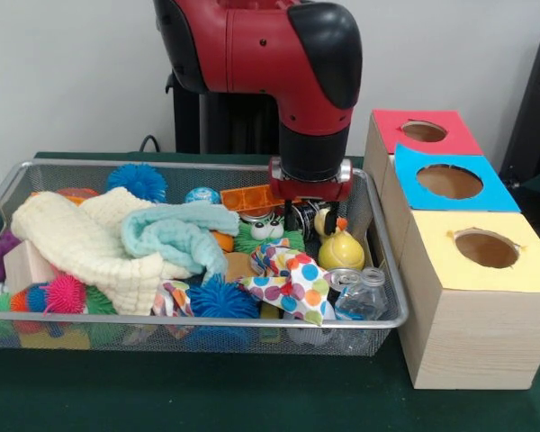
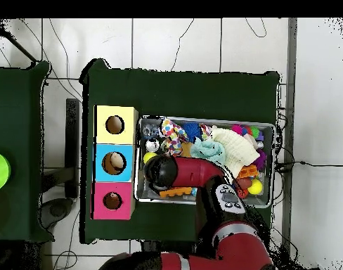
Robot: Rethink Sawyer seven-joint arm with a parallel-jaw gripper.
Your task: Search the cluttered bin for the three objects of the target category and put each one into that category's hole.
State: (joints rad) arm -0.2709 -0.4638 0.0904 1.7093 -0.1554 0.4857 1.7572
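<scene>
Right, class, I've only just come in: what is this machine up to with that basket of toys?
A red robot arm has lowered its claw into the right end of a wire basket crammed with cloths and toys, just above a yellow duck. The claw is open and grips nothing. Beside the basket stand three boxes with holes, topped red, blue and yellow.

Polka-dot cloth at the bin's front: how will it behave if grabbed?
The white fabric with coloured polka dots lies crumpled in folds, so it is probably floppy and light. Draped over neighbouring clutter beside the clear plastic bottle, it may drag or snag those on lifting. Rolling seems unlikely.
</scene>
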